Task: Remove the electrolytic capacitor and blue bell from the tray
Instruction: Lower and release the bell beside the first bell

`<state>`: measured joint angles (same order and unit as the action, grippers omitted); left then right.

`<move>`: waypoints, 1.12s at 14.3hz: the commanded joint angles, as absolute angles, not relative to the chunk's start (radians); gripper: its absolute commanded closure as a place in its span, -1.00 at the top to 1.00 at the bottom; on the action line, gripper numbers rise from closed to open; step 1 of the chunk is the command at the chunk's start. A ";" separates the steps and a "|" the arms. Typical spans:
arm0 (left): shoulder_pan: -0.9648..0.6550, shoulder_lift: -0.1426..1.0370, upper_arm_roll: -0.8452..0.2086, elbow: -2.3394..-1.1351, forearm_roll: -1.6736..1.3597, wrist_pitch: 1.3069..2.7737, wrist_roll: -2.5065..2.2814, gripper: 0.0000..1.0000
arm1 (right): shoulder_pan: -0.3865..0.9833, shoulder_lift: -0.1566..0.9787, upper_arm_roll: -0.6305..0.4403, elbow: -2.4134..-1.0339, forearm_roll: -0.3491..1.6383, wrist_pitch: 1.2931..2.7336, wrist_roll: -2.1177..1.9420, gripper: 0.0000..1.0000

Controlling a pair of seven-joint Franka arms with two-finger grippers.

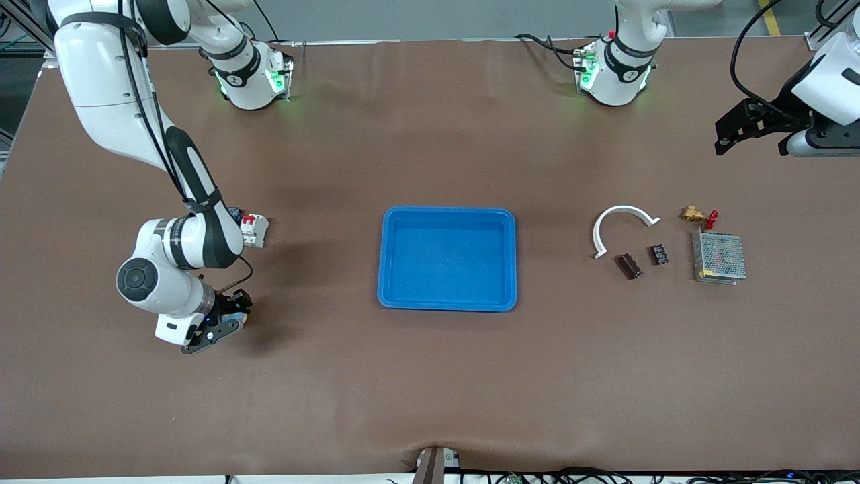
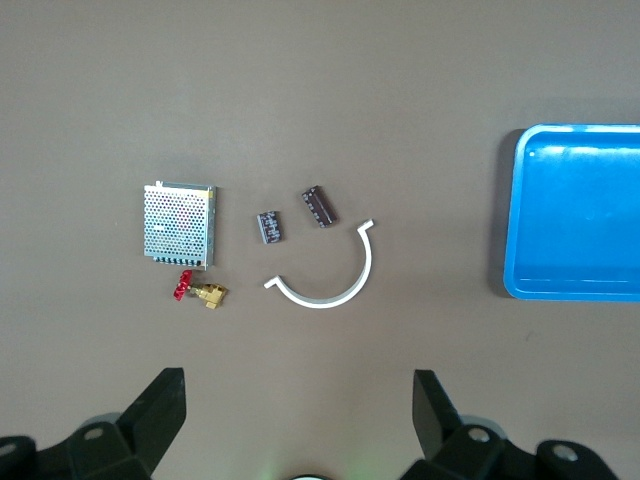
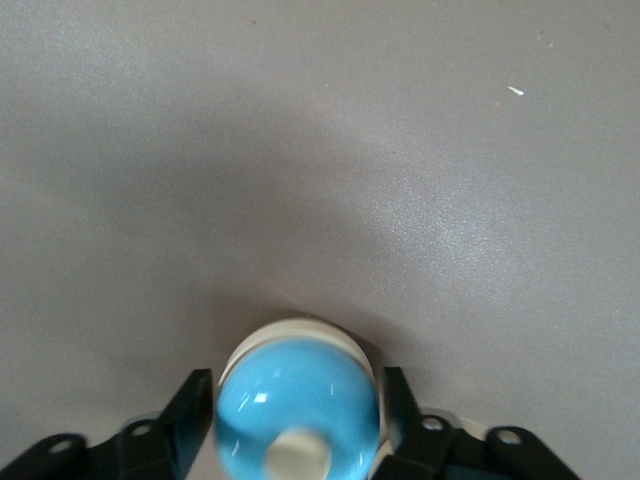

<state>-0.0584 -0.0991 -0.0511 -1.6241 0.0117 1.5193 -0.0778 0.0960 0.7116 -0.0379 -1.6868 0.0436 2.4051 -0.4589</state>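
Bracketing a blue bell [image 3: 297, 408], the right gripper [image 3: 297, 420] jaws flank it closely.

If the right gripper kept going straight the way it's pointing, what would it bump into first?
Probably the blue-and-white bell. In the right wrist view it sits between the right gripper's open fingers, which point down at the brown table. Whether they already touch the bell isn't clear.
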 commanded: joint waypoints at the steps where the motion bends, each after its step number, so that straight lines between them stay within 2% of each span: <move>1: -0.052 -0.089 -0.055 -1.606 -0.005 1.522 -0.086 1.00 | 0.077 0.709 -0.020 -1.692 0.064 2.416 -0.477 1.00; 5: -0.052 -0.078 -0.055 -1.592 -0.002 1.522 -0.083 1.00 | 0.080 0.692 -0.020 -1.671 0.067 2.375 -0.466 1.00; 8: -0.054 -0.075 -0.055 -1.591 0.002 1.522 -0.078 1.00 | 0.078 0.664 -0.023 -1.562 0.094 2.167 -0.446 1.00; 16: -0.051 -0.075 -0.054 -1.591 0.006 1.522 -0.075 1.00 | 0.075 0.355 -0.034 -1.548 0.077 1.768 -0.252 1.00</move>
<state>-0.0561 -0.0841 -0.0510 -1.6111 0.0117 1.5258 -0.0778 0.0942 0.4478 -0.0420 -1.5110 0.0790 1.8317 -0.2815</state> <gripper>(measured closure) 0.000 0.000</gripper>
